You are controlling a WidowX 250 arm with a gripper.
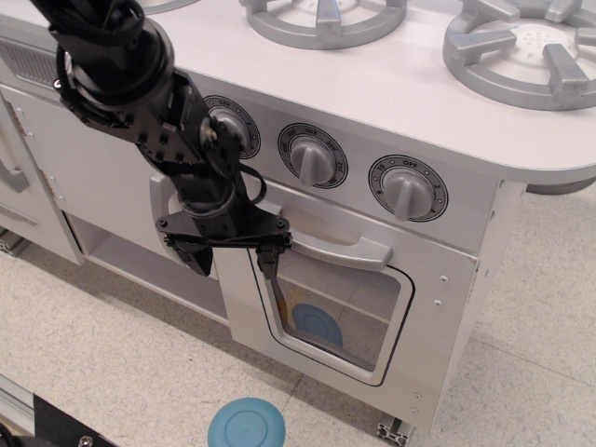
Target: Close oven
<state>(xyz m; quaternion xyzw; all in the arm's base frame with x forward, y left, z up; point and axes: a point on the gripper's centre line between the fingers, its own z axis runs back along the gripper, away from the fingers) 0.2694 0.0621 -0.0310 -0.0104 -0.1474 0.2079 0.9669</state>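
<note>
The white oven door (424, 312) stands upright, flush against the oven front under the knobs. It has a wide grey bar handle (345, 250) and a rounded clear window (335, 317); a blue lid's reflection and a yellow piece show in the window. My black gripper (233, 256) is at the door's left edge, beside the handle's left end. Its fingers (268, 261) are spread, with nothing between them. One fingertip rests against the door face by the window's top left corner.
Three grey knobs (312, 154) sit above the door, grey burner rings (521, 47) on the countertop. A blue round lid (246, 426) lies on the tiled floor below the door. A white cabinet (84, 168) with an open shelf stands at the left.
</note>
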